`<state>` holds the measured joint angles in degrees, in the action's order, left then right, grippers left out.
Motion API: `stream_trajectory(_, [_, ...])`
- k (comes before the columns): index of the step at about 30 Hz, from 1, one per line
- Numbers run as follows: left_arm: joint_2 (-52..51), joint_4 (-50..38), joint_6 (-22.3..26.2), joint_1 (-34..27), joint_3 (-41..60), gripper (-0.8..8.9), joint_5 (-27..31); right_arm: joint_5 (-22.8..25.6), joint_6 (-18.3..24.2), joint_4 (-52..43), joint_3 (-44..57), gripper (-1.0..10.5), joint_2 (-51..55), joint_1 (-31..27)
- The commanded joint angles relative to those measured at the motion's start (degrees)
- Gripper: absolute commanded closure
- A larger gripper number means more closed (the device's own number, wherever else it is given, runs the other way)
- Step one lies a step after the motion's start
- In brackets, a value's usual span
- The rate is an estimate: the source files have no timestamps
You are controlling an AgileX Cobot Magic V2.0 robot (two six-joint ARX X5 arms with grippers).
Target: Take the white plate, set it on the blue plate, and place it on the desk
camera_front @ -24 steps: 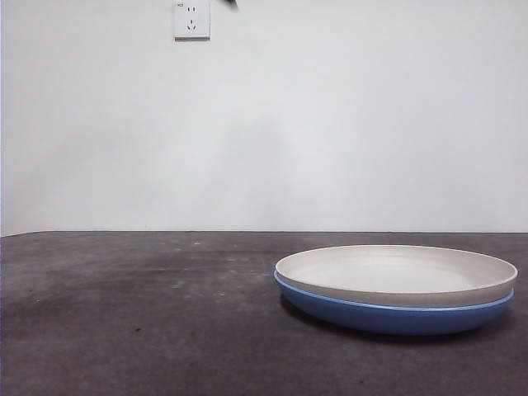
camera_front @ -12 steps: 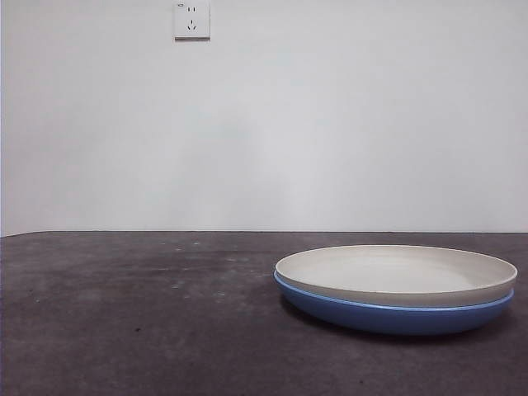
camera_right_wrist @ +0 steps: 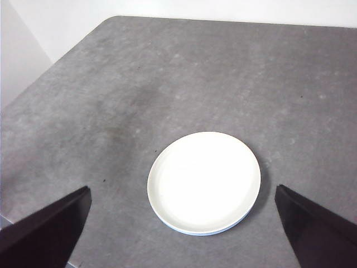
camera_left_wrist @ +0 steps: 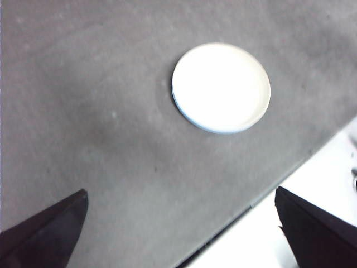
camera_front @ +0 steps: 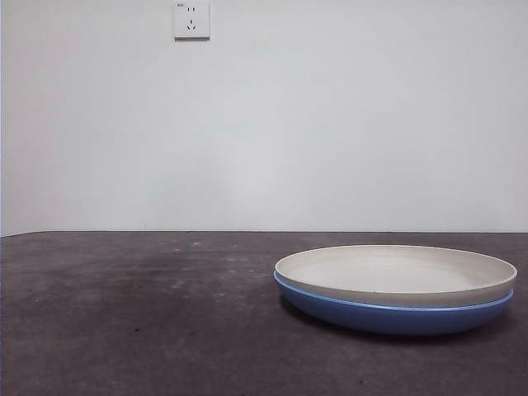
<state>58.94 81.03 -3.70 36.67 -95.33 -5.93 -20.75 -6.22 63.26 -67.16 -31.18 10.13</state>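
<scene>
**Plates stacked on the worktop**

The white plate (camera_front: 396, 274) sits nested on the blue plate (camera_front: 394, 313) at lower right of the front view, on a mottled grey-brown worktop (camera_front: 140, 313). A plain white wall (camera_front: 330, 124) rises behind, with a socket (camera_front: 191, 20) at upper left. Both pincers hang high above with jaws spread wide and empty: left pincer (camera_left_wrist: 181, 234), right pincer (camera_right_wrist: 184, 234).

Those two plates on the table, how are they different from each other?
The white plate is cream and matte-looking; the blue plate is glossy blue. The white plate sits on top, nested in the blue plate, which rests on the desk. Both are round, shallow and about equally wide.
</scene>
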Motion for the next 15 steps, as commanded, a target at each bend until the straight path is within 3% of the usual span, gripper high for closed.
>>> stream_trajectory(1, [-5.2, -1.3, 1.4, 0.7, 4.5, 2.41, -0.1, 0.3, -2.6, 0.3, -1.2, 3.5, -0.6, 0.2])
stream_trajectory(8, [-17.6, -6.3, 3.6, 1.0, 14.2, 2.42, -0.1, 3.7, -4.3, 3.3, -1.2, 3.5, -1.0, 0.2])
stream_trajectory(15, [-22.9, -8.5, 4.7, 2.2, 18.7, 2.42, -0.1, 4.3, -5.3, 8.5, -1.2, 3.5, -3.0, 0.2])
